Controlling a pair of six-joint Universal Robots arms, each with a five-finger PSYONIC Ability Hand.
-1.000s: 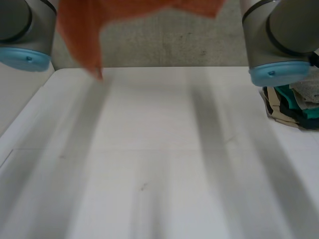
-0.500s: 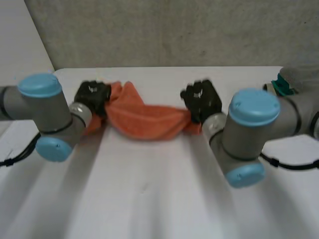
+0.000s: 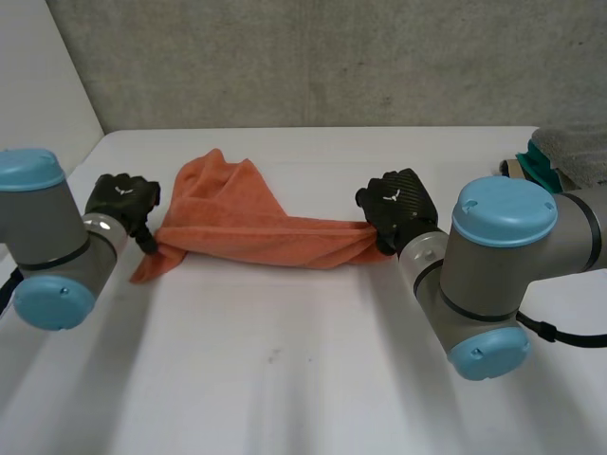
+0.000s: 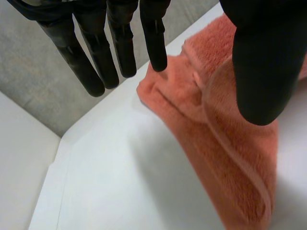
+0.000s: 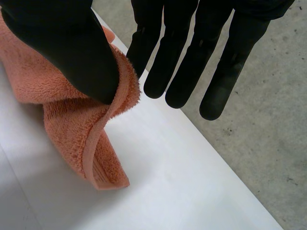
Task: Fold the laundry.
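Left robot hand (image 3: 121, 199), fingers straight and apart, hovers at 1 towel (image 3: 247, 227) end; right robot hand (image 3: 396, 209) pinches the other end.

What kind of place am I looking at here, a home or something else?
Probably a robotics lab or test bench, not a home: a bare white table, a plain concrete wall behind it, and two robot arms at a towel.

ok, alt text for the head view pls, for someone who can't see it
An orange towel lies bunched across a white table between two arms: the right robot hand pinches one end, the left robot hand rests open at the other. A pile of other cloths sits at the table's right edge.
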